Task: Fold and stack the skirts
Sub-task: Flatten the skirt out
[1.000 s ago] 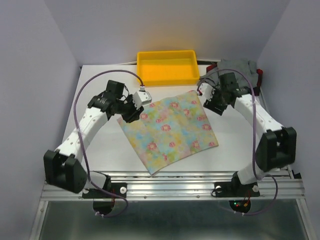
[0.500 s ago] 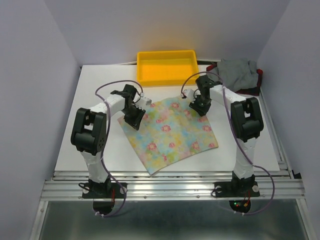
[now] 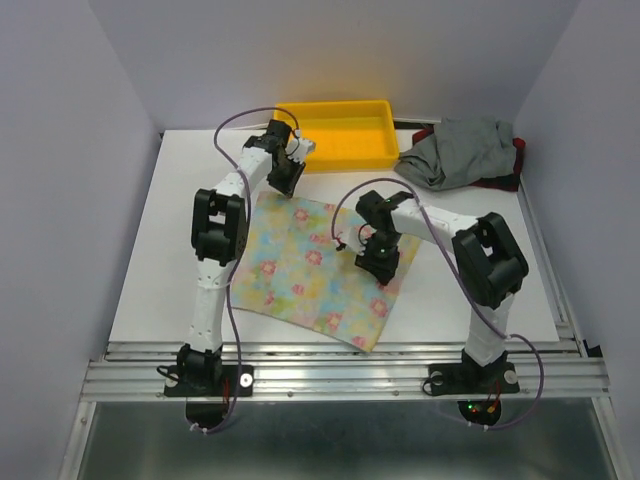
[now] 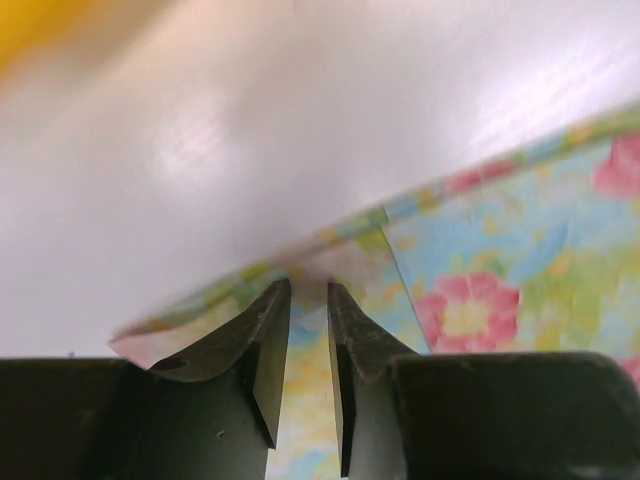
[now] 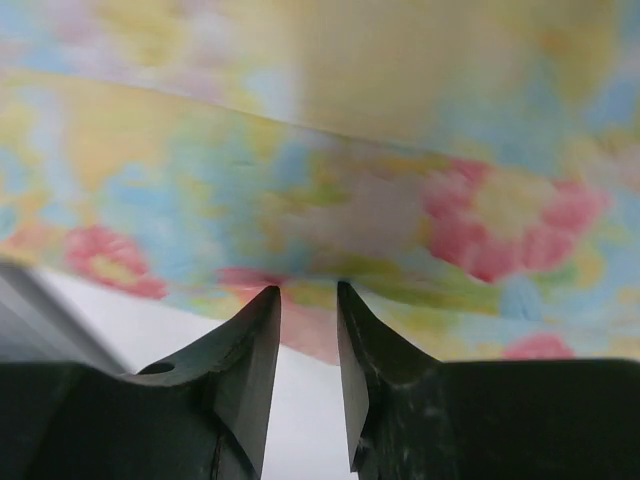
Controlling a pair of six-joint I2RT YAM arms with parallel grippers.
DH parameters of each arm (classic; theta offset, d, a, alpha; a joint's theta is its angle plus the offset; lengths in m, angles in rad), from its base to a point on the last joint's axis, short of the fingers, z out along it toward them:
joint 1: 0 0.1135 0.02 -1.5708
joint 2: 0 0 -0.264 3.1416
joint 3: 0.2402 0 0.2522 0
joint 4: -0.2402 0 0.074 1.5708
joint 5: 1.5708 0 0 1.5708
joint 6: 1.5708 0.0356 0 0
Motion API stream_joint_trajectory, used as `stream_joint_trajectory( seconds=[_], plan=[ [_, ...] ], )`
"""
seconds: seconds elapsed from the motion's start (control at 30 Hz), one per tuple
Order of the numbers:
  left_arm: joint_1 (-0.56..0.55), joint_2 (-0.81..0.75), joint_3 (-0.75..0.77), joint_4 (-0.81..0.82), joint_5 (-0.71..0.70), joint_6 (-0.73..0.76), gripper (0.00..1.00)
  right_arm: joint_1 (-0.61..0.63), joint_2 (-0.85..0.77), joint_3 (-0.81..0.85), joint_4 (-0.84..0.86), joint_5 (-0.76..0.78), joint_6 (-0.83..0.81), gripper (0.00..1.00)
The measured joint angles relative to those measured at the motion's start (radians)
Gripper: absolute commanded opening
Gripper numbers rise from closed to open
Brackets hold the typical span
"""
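The floral skirt (image 3: 290,275) lies on the table (image 3: 170,240) in front of the yellow tray (image 3: 335,156). The left end effector (image 3: 285,178) is slightly open at its tray-side corner, and the right end effector (image 3: 378,262) is partly open at its right edge. Right of the tray, the grey skirt (image 3: 460,150) hides most of the plaid skirt (image 3: 503,183).

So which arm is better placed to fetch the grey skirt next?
Probably the right: the grey skirt lies far right, on its side, nearer the right gripper than the left gripper. Neither is holding the floral skirt.
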Motion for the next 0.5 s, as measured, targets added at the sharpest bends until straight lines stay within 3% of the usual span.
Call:
stream_joint_trajectory(
  seconds=[0.07, 0.17, 0.33, 0.5],
  plan=[
    [-0.01, 0.054, 0.11, 0.01, 0.019, 0.023, 0.37, 0.068, 0.019, 0.048, -0.075, -0.123, 0.035, 0.35],
    [-0.031, 0.019, 0.1, 0.017, 0.066, 0.06, 0.41, 0.127, 0.051, 0.194, -0.163, -0.274, 0.084, 0.34],
    [-0.036, -0.248, -0.163, 0.055, 0.119, 0.098, 0.43, 0.027, 0.021, 0.298, -0.138, -0.322, 0.133, 0.34],
    [0.022, -0.581, -0.446, 0.079, 0.122, 0.117, 0.43, -0.154, 0.051, 0.299, -0.078, -0.229, 0.14, 0.34]
  ],
)
